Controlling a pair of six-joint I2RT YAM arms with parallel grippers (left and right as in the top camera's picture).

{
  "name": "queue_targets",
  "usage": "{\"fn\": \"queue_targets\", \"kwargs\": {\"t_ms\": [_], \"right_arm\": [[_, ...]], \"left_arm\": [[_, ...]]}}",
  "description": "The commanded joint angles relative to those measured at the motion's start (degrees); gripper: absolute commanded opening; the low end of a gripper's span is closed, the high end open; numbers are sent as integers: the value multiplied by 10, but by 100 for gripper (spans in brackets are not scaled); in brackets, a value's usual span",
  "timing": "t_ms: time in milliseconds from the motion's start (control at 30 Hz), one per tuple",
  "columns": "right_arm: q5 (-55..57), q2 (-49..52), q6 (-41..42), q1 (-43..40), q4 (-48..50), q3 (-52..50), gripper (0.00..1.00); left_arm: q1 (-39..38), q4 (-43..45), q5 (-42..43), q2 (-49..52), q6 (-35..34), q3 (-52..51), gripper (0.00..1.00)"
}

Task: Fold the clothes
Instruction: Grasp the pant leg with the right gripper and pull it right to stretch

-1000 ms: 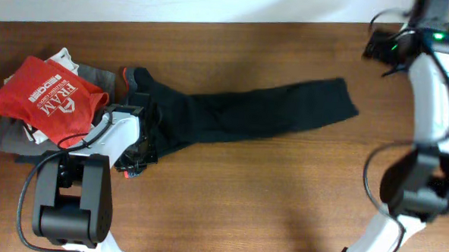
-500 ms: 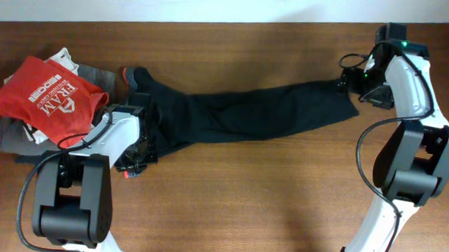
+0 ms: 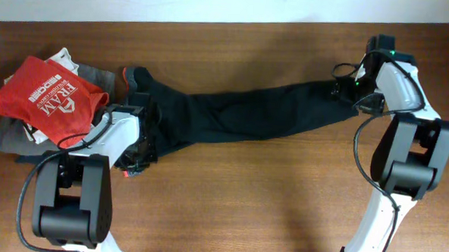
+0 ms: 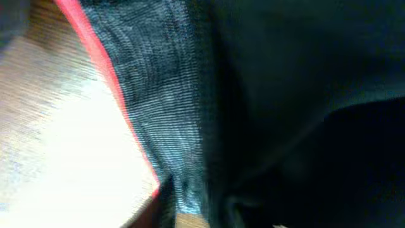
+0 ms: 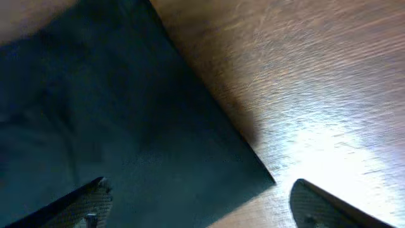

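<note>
over the last second the right arm [image 3: 397,73] has swung in from the far right corner of the desk [image 3: 244,203] and now leans over the ankle end of the leggings [image 3: 240,115]. neither the leggings nor the left arm [image 3: 114,132] have shifted.

the black leggings lie stretched out across the middle of the desk, the waist end at the left and the leg end at the right, rising a little toward the far edge. the legs appear to lie one on the other as a single long band.

the right jaws are released: in the right wrist view the two fingertips [image 5: 95,196] stand wide apart at the bottom of the frame. the squared corner of the leg end [image 5: 114,114] lies flat between and ahead of them, with bare wood [image 5: 304,76] to its right. whether a fingertip touches the cloth cannot be told.

the left jaws sit down at the waist end. the left wrist view is filled with blurred fabric: the grey heathered waistband [image 4: 158,114], an orange-red edge [image 4: 104,69] beside it, and black cloth to the right. i cannot tell whether the left jaws are clenched or released.

a red t-shirt [image 3: 47,95] with white print lies on grey garments [image 3: 11,136] at the left end of the desk, just beside the left arm.
</note>
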Motion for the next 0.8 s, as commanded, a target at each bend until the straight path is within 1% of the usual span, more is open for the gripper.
{"fn": "queue_targets", "kwargs": {"t_ms": [0, 67, 100, 133, 167, 200, 233, 267, 300, 400, 533, 667, 733, 767], "right_arm": [[-9, 15, -2, 1, 3, -8, 84], [-9, 20, -2, 1, 6, -13, 73], [-9, 22, -2, 1, 7, -17, 68], [-9, 23, -2, 1, 5, -19, 60], [-9, 25, -2, 1, 3, -20, 49], [-9, 25, -2, 1, -1, -20, 31], [-8, 25, -2, 1, -4, -20, 18], [-7, 24, -2, 1, -9, -20, 8], [-6, 22, -2, -1, -16, -19, 4], [6, 13, 12, -10, -38, -19, 4], [34, -36, 14, -35, -84, -19, 4], [64, -82, 23, -55, -125, -19, 4], [69, -101, 22, -63, -141, -19, 4], [69, -106, 20, -66, -146, -19, 4]], "left_arm": [[-4, 28, 48, 25, -3, -10, 34], [-4, 28, 48, 25, -3, -10, 38], [-4, 27, 48, 25, -3, -10, 38], [-4, 26, 48, 25, -3, -10, 38], [-4, 24, 48, 25, -3, -9, 38], [-4, 21, 48, 25, -3, -8, 38], [-4, 18, 48, 25, -3, -5, 38], [-4, 13, 48, 25, -3, 0, 38], [-4, 7, 48, 25, -2, 7, 38], [-4, -22, 48, 25, 2, 39, 38], [-4, -68, 48, 20, 10, 113, 37], [-4, -83, 48, 18, 10, 169, 37], [-4, -77, 48, 18, 10, 192, 39], [-4, -72, 48, 18, 10, 200, 45]]}}
